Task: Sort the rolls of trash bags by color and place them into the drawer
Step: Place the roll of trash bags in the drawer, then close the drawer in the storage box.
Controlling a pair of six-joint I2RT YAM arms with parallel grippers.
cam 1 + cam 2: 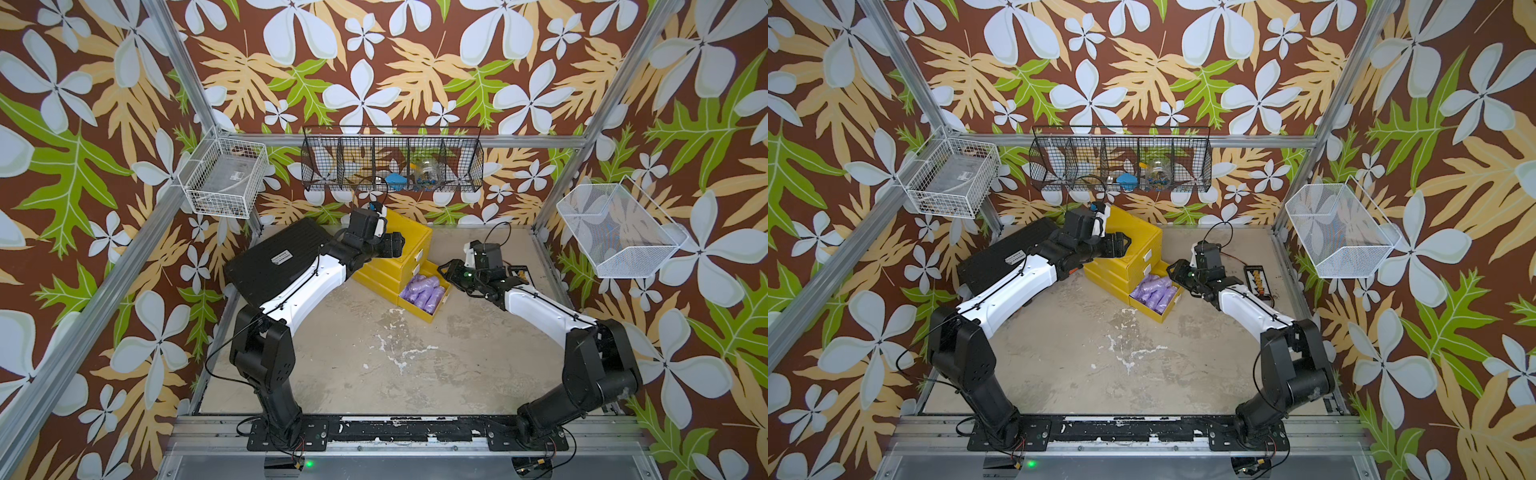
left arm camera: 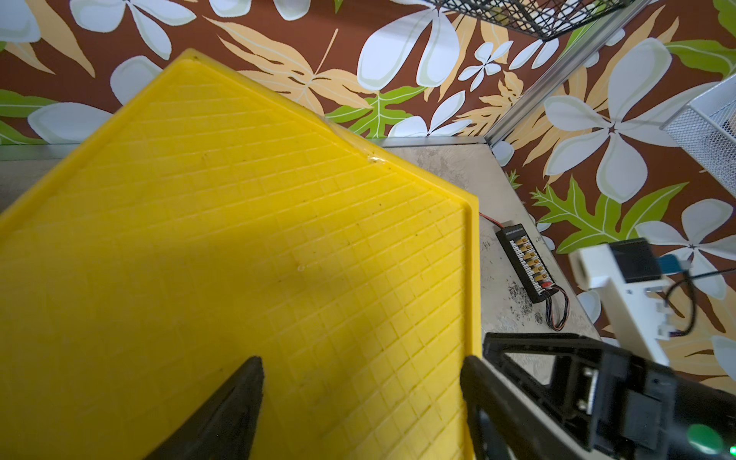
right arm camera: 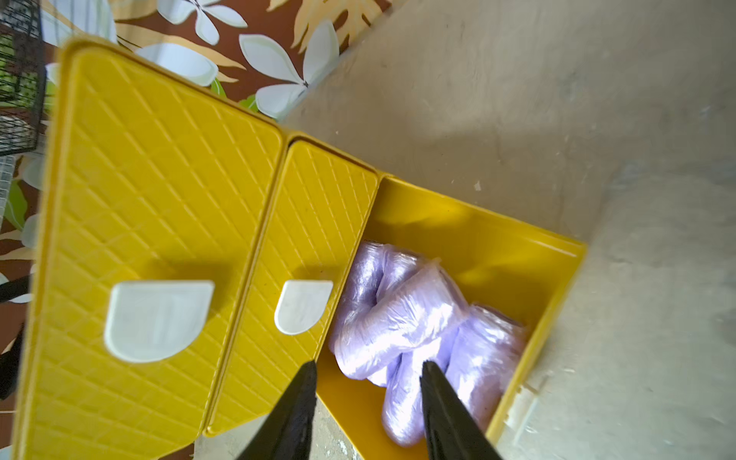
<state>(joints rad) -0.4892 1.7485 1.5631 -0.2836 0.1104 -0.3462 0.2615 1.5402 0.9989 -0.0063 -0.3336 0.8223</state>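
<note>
Both our left gripper (image 2: 360, 360) and right gripper (image 3: 368, 368) have fingers apart, empty. Lilac rolls (image 3: 402, 318) heap in the open drawer (image 3: 498, 231); closing it, we could snag one.

We see two arms of one build. The left arm (image 1: 305, 276) and the right arm (image 1: 540, 305) each wear a white shell on the forearm link, while the shoulders, elbows and upper links are boxy matt black. A thin black cable (image 1: 289, 289) is clipped along each white shell, and a second cable (image 1: 208, 360) loops by the left shoulder. Each wrist carries a white-and-black camera block (image 1: 471, 251); the left one has a blue plug (image 1: 376, 206). A green light (image 1: 469, 274) glows on the right wrist. The left hand (image 2: 362, 360) and the right hand (image 3: 368, 364) both end in black tapering fingers (image 3: 294, 410). The black base plates (image 1: 286, 438) show screws.
</note>
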